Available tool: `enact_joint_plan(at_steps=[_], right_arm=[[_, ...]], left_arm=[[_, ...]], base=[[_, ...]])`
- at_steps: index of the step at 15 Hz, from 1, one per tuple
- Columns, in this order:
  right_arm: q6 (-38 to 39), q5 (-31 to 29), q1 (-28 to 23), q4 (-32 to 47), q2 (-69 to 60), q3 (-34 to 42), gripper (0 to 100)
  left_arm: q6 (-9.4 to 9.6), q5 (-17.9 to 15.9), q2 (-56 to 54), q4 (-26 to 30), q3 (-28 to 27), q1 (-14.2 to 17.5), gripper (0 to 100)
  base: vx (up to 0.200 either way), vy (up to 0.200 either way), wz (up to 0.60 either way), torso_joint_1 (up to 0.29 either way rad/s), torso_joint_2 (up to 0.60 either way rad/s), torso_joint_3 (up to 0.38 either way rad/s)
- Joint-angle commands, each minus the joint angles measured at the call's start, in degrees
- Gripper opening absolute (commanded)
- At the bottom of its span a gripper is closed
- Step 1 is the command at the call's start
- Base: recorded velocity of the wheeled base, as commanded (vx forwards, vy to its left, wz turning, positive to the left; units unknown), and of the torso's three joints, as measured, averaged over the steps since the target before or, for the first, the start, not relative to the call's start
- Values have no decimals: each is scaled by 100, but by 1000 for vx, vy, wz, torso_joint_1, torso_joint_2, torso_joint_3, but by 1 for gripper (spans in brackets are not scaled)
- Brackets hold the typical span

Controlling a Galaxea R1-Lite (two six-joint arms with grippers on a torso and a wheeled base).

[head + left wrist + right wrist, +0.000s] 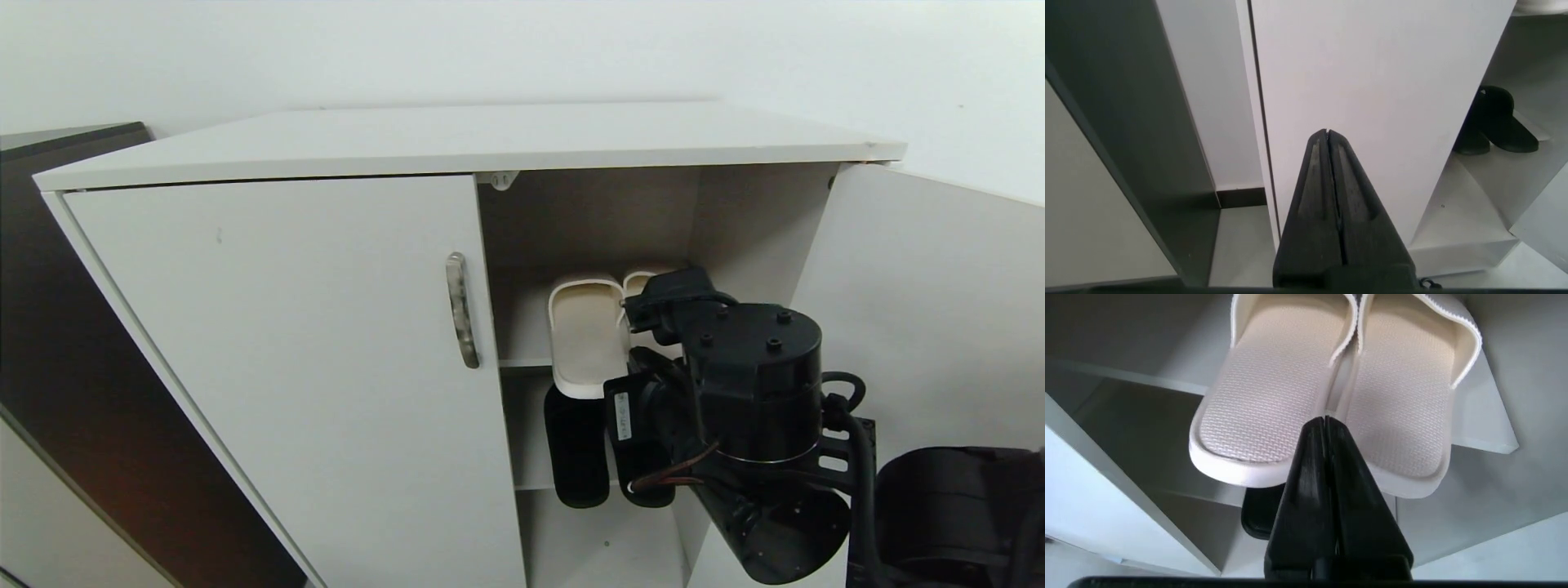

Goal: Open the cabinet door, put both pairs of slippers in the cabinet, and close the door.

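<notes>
The white cabinet (pixel 457 143) has its right door (pixel 922 310) swung open and its left door (pixel 286 343) closed. A cream pair of slippers (pixel 584 335) lies on the upper shelf with the heels hanging over the shelf's front edge. A black pair of slippers (pixel 575 445) rests on the shelf below. My right gripper (pixel 1327 420) is shut, with its tip at the heel ends where the two cream slippers (pixel 1290 392) meet. My left gripper (pixel 1327 132) is shut with nothing in it, low in front of the closed left door (pixel 1372 98), with the black pair (pixel 1494 126) off to one side.
A metal handle (pixel 461 310) sits on the closed door's inner edge. A dark panel (pixel 73 327) stands against the wall left of the cabinet. My right arm (pixel 751 392) fills much of the open compartment's front. The bottom compartment (pixel 604 539) is bare.
</notes>
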Motion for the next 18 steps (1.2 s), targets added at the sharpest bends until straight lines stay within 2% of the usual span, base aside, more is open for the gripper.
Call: enact_joint_plan(at_steps=[1,2,18], right_arm=[[3,2,2,-2,1,7,0],[3,2,2,-2,10,16,0],[3,-6,-25,-2,36,218,0]], left_arm=[[2,-2,8,0,0,2,0],[10,-2,8,0,0,-7,0],[2,-2,8,0,0,2,0]], base=[[0,0,0,0,0,0],[0,0,0,0,0,0],[-200,0,0,2,3,1]])
